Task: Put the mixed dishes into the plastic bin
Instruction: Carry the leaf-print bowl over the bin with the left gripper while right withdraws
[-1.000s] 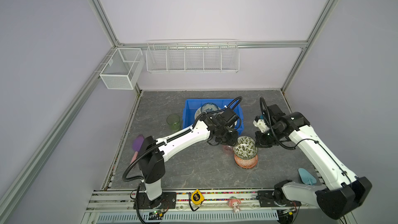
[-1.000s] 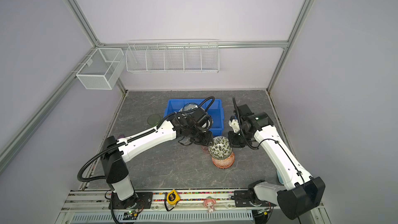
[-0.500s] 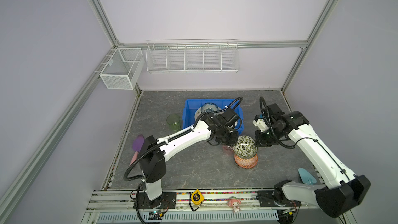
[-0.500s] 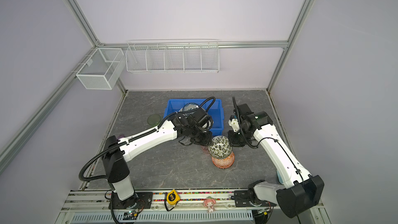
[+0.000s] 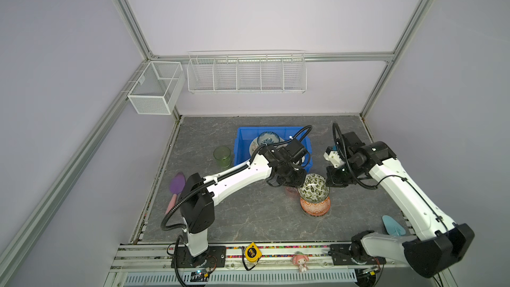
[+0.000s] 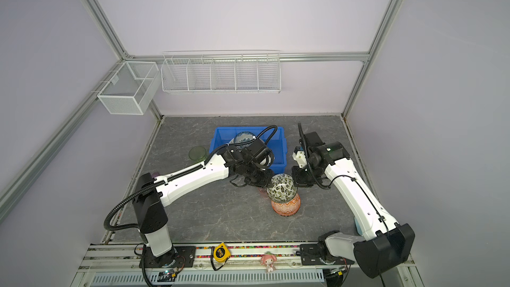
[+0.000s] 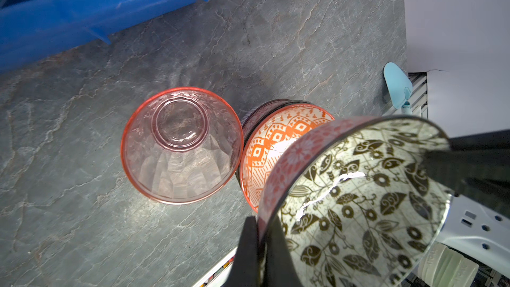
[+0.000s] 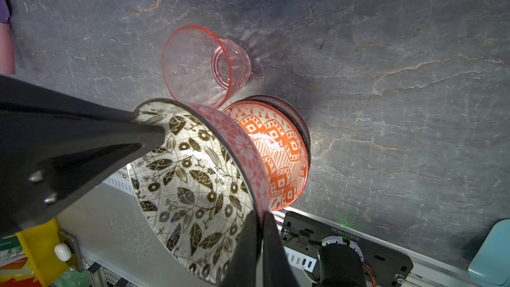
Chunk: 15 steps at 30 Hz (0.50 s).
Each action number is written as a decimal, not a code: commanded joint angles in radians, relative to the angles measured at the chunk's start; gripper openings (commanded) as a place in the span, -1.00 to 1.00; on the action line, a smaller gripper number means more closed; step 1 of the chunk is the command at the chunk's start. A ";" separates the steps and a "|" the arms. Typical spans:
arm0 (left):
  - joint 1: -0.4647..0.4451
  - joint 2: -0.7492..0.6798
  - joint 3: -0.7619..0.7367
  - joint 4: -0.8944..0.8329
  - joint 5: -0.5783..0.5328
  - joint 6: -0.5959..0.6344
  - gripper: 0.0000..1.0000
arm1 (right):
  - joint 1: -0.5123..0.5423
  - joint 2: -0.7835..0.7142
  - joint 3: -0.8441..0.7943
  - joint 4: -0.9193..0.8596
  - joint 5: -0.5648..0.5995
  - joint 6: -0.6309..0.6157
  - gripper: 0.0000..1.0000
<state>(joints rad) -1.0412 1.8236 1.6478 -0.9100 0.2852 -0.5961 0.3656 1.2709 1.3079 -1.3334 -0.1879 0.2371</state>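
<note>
Left hand (image 7: 260,247) and right hand (image 8: 260,244) both clamp the rim of the leaf-print bowl (image 5: 314,189), tilted over the orange bowl (image 5: 314,207).

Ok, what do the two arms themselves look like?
Left arm and right arm: white link shells, black joints, black bases. Black cables loop outside each; the left's lower one is ribbed. Fingers are flat, black, tapered. A small green light sits near the right wrist.
</note>
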 commanded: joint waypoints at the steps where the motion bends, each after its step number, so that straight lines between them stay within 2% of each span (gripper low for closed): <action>1: -0.003 0.014 0.037 -0.022 -0.012 0.010 -1.00 | -0.007 -0.005 0.031 0.015 -0.044 -0.016 -0.79; 7: -0.003 0.010 0.048 -0.032 -0.027 0.015 -1.00 | -0.013 -0.024 0.037 0.022 -0.035 -0.009 -0.41; 15: 0.004 0.004 0.107 -0.084 -0.066 0.043 -1.00 | -0.047 -0.062 0.049 0.017 -0.034 -0.004 -0.24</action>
<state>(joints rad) -1.0409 1.8366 1.6897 -0.9722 0.2390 -0.5816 0.3340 1.2381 1.3384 -1.3178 -0.2073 0.2356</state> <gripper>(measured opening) 0.050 0.371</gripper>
